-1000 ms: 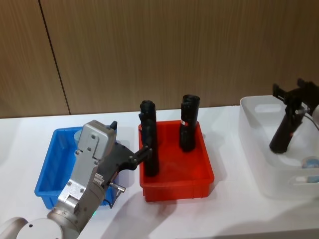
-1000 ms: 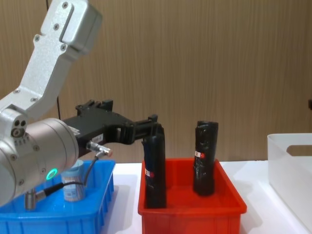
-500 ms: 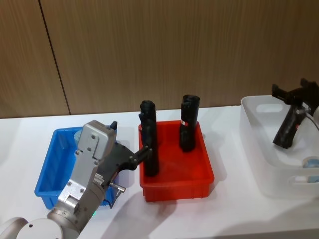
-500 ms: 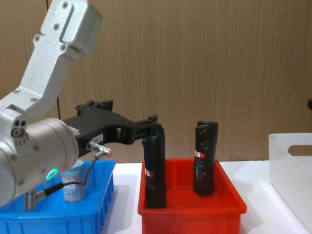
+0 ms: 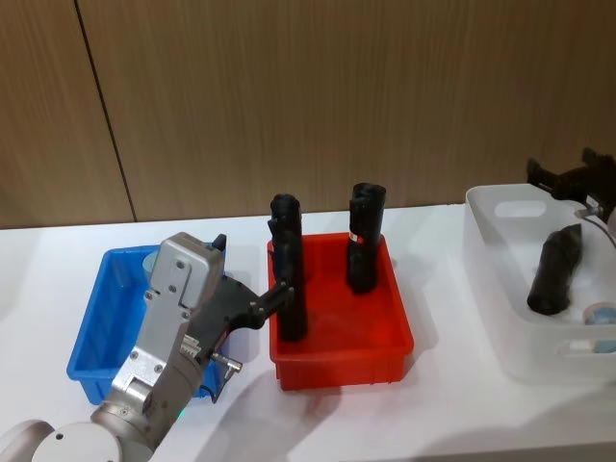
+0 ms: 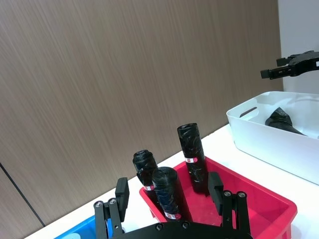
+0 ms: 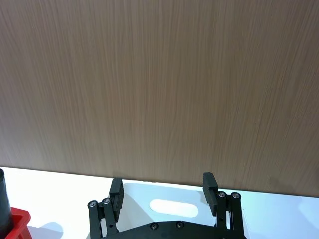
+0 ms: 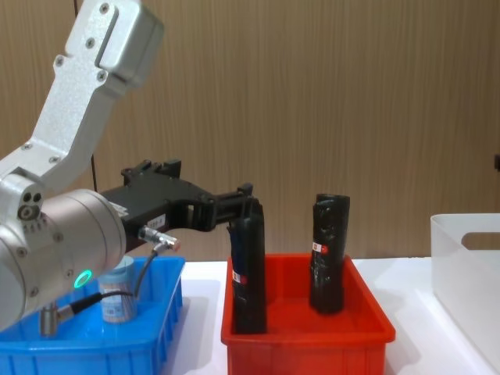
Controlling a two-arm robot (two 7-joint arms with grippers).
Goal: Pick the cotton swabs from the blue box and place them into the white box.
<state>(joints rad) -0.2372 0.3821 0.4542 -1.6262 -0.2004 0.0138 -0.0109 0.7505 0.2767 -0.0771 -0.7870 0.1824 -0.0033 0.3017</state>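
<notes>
One cotton swab jar [image 8: 117, 293] with a pale blue lid stands in the blue box [image 8: 94, 351], behind my left arm; its lid [image 5: 151, 258] peeks out in the head view. Another pale blue lid [image 5: 603, 313] lies in the white box [image 5: 510, 327]. My right gripper [image 5: 577, 178] hovers open and empty above the white box, with both fingers [image 7: 209, 184] apart. A black roll [image 5: 556, 269] lies slanted inside that box. My left gripper [image 6: 168, 189] is open over the red bin's left side, its fingers on either side of a standing black roll [image 6: 167, 191].
The red bin [image 5: 342, 356] sits between the blue box [image 5: 91, 337] and the white box and holds three upright black rolls [image 6: 189, 154]. A wood-panelled wall runs behind the white table. Bare tabletop lies in front of the bins.
The black roll that hung under my right gripper has dropped and now lies in the white box. The right gripper stays high and open. The left arm has not moved.
</notes>
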